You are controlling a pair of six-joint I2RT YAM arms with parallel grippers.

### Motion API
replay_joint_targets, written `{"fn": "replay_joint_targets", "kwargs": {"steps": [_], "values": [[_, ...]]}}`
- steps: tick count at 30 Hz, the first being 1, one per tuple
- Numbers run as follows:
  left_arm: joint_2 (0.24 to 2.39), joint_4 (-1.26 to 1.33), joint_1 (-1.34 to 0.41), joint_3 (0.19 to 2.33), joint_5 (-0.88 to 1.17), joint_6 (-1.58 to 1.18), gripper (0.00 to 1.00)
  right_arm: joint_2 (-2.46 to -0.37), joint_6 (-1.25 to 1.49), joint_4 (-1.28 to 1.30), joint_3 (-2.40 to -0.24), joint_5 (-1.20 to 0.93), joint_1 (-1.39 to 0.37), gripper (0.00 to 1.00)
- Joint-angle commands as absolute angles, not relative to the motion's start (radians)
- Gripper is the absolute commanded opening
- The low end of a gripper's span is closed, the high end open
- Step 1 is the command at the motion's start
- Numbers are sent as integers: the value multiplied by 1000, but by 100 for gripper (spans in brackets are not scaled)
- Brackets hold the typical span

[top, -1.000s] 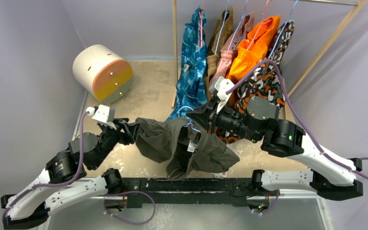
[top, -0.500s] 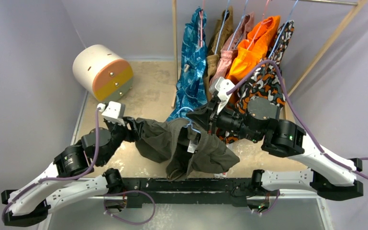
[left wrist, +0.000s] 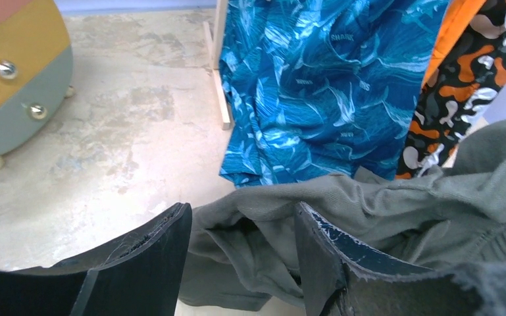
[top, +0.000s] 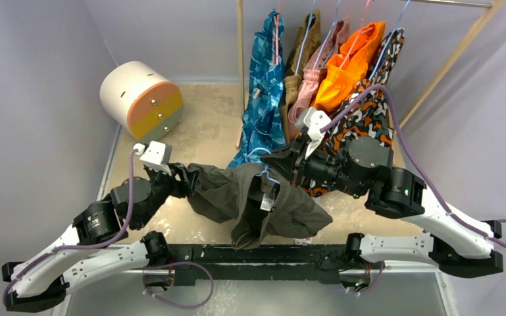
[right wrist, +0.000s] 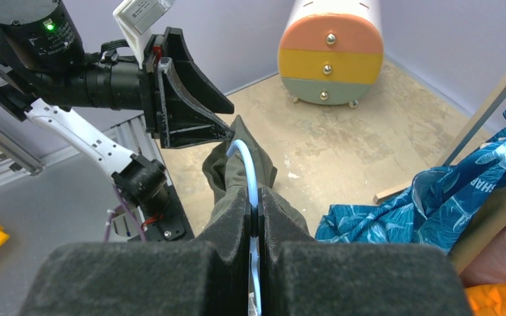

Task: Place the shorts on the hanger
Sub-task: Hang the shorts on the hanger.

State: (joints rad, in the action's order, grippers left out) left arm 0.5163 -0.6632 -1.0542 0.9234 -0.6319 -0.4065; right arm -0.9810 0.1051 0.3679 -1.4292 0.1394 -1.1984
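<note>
The olive-green shorts (top: 237, 191) hang draped over the light-blue wire hanger (top: 267, 175), a small white tag (top: 267, 200) showing at the middle. My right gripper (right wrist: 255, 195) is shut on the hanger (right wrist: 245, 161), the blue wire pinched between its foam pads, and holds it above the table. My left gripper (left wrist: 242, 210) stands open at the left end of the shorts (left wrist: 395, 197). Loose fabric lies between its jaws and passes behind the right finger (left wrist: 349, 253). The hanger's lower part is hidden under the cloth.
A white drum-shaped drawer unit (top: 142, 100) sits at the back left. Behind the arms a wooden rack (top: 240, 66) carries blue patterned shorts (top: 265, 92), tan, pink, orange (top: 349, 69) and camouflage garments (top: 362, 115), close to my right arm. A black rail (top: 256, 253) runs along the near edge.
My left arm has shifted slightly at the shorts' left end. My right arm has shifted slightly right, taking the hanger and shorts with it.
</note>
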Motion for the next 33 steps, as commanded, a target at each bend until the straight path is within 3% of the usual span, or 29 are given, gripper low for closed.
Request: {"fn": "replay_joint_targets", "kwargs": {"steps": [1,6,18,24,30,33], "values": [[512,-605,-1052,889,-540,-472,57,-960,111,268,-1433,147,-1198,0],[553,-569,-1052,868,-487,-499,56,-962,111,263,-1431,141,-1199,0],[554,-559,-1052,814,-576,-528,51,-952,119,258,-1431,114,-1198,0],[509,-479,-1051,787,-578,-523,33,-949,120,255,-1426,97,-1198,0],[515,-449,-1051,798,-595,-501,3,-945,120,261,-1425,92,-1199,0],[510,-453,-1052,809,-642,-502,0,-942,120,267,-1425,92,-1198,0]]}}
